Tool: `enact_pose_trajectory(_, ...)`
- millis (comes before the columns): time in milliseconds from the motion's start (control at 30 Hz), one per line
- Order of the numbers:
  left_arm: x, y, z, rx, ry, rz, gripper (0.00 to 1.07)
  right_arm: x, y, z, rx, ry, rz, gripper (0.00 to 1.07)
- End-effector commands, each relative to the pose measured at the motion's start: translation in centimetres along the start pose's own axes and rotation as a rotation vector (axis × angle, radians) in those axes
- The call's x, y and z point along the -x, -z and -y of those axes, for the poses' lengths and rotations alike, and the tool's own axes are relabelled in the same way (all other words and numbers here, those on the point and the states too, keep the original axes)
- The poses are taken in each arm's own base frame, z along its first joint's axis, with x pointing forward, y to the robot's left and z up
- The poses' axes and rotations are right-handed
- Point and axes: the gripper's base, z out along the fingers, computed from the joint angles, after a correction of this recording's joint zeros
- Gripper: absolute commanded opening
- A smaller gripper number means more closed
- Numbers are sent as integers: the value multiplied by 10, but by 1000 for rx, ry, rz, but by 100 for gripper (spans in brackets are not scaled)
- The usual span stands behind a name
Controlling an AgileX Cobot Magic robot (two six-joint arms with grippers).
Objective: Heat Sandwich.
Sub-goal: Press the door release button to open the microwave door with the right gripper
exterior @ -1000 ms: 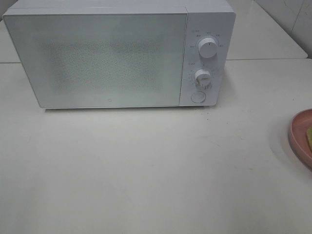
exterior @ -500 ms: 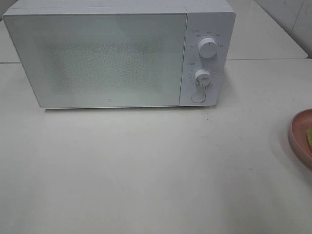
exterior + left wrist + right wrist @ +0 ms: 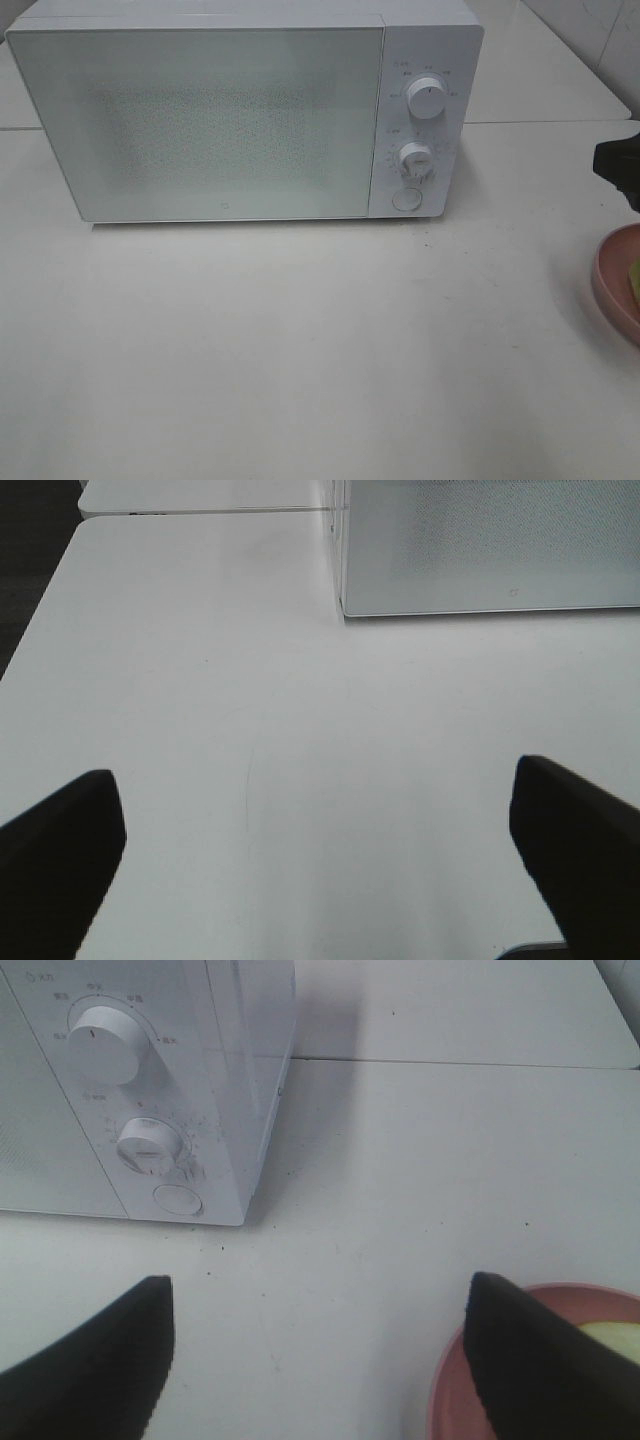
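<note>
Where the white table (image 3: 300,350) fills the high view, the white microwave (image 3: 200,120) takes 10 to 1 o'clock, door shut. Pink plate (image 3: 612,285) at 3 o'clock, cut off by the edge. Right gripper (image 3: 320,1360) at 2 o'clock just beyond the plate, jaws wide apart, holding nothing. Left gripper (image 3: 315,850) over bare table, jaws spread, empty. Sandwich (image 3: 612,1338) lies on the plate, only a yellow-green sliver showing. Upper knob (image 3: 427,101), lower knob (image 3: 416,160) and button (image 3: 405,199) sit on the microwave's right panel.
</note>
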Motion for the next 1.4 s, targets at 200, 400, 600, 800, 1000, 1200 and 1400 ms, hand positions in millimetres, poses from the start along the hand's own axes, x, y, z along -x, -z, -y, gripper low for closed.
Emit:
enact_pose_trajectory(200, -1, 3, 0, -4, -1, 37, 101, 4, -27, -1, 23, -13, 70, 76)
enact_pose_trajectory(400, -1, 3, 0, -4, -1, 37, 101, -7, -43, -3, 43, 0, 129, 76)
enact_pose_trajectory(600, -1, 3, 0, -4, -1, 37, 101, -28, -46, -2, -16, -22, 243, 76)
enact_pose_trajectory(800, -1, 3, 0, -4, -1, 37, 101, -43, -51, -18, -66, 27, 240, 76)
enact_pose_trajectory(1000, -1, 3, 0, -4, -1, 37, 101, -52, -57, -40, -55, 57, 258, 76)
enact_pose_trajectory(1200, -1, 3, 0, -4, -1, 37, 101, -71, -67, -62, -32, 86, 219, 76)
enact_pose_trajectory(1400, -1, 3, 0, -4, -1, 37, 101, -84, -69, -72, -47, 28, 196, 76)
